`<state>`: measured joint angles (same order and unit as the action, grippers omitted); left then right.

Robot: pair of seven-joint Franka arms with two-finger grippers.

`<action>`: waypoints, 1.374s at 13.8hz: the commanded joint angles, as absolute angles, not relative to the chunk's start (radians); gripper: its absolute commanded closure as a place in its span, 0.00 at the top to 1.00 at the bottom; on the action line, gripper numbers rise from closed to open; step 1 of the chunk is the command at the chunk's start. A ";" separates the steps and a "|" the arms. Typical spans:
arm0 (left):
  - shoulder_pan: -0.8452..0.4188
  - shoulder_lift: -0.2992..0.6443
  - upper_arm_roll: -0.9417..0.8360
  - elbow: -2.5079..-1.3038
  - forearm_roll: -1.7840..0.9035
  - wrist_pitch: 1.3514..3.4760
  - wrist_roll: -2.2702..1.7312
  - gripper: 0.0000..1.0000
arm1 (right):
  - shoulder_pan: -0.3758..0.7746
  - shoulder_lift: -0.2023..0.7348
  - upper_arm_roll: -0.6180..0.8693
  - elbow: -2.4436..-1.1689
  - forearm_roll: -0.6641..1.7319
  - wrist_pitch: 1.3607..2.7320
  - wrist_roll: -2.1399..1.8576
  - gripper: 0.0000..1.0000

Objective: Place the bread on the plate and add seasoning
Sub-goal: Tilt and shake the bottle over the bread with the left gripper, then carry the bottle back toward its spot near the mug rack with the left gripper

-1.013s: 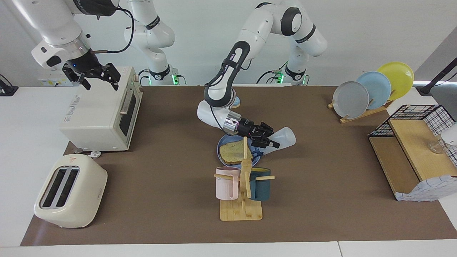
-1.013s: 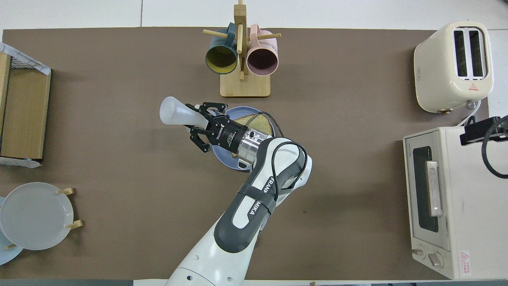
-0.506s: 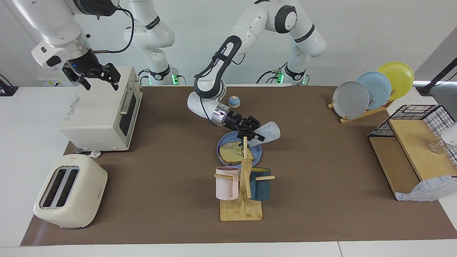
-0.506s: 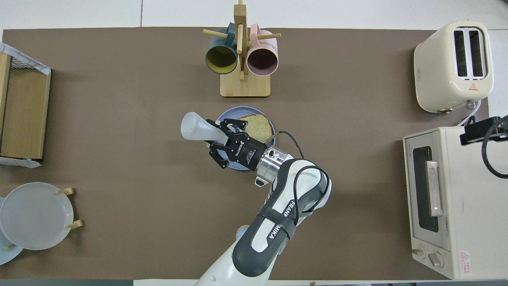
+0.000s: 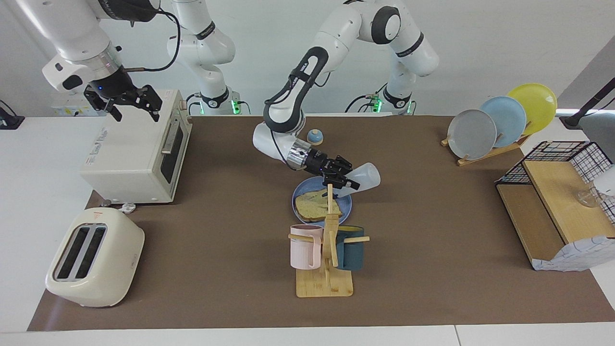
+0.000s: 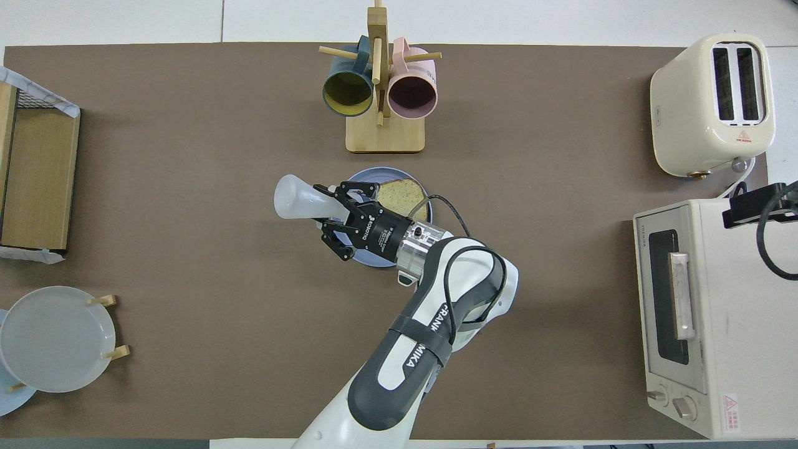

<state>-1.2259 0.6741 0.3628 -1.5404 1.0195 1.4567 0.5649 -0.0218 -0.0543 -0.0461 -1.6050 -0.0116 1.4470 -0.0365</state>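
**A:** What is shown at the middle of the table?

**B:** A periwinkle plate [image 5: 298, 204] is set on the brown mat, just nearer to the robots than a wooden mug stand [image 5: 326, 269]. The bread [image 5: 312, 205] is laid flat on the plate, so that step can be judged done.

**A:** And the seasoning?

**B:** The seasoning bottle [image 5: 364, 176] is gripped in the closed fingers of the left gripper [image 5: 342, 179] and held up in the air over the plate's edge toward the left arm's end of the table. It is tipped roughly level, base slightly raised and outward, neck pointed toward the plate, presumably so that the contents can be shaken out. The cap is hidden by the fingers, so whether anything is falling cannot be told.

**A:** Is the bottle over the bread itself?

**B:** In the overhead view the neck is seen over the plate beside the slice [image 6: 402, 196], not squarely over it; a small shift toward the bread may be needed.

**A:** The other arm?

**B:** The right gripper [image 5: 127, 103] is held waiting above the toaster oven [image 5: 129, 154], fingers spread, nothing carried.
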 commanded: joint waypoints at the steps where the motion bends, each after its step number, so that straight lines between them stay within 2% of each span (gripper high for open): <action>1: -1.189 0.552 0.356 -1.566 0.993 1.477 0.571 0.00 | -0.035 -0.066 -0.041 -1.620 -0.012 1.460 -0.061 1.00; 7: -1.105 0.453 0.357 -1.572 0.832 1.561 0.502 0.00 | -0.035 -0.066 -0.041 -1.618 -0.012 1.460 -0.061 1.00; 11: -0.988 0.279 0.357 -1.655 0.703 1.736 0.494 0.00 | -0.035 -0.066 -0.041 -1.618 -0.012 1.460 -0.061 1.00; 19: -0.783 0.242 0.356 -1.681 0.370 2.008 0.450 0.00 | -0.035 -0.066 -0.041 -1.618 -0.012 1.460 -0.063 1.00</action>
<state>-0.8323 0.2725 0.3674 -1.6356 0.4383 1.9285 0.4809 -0.0218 -0.0543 -0.0461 -1.6050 -0.0116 1.4470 -0.0365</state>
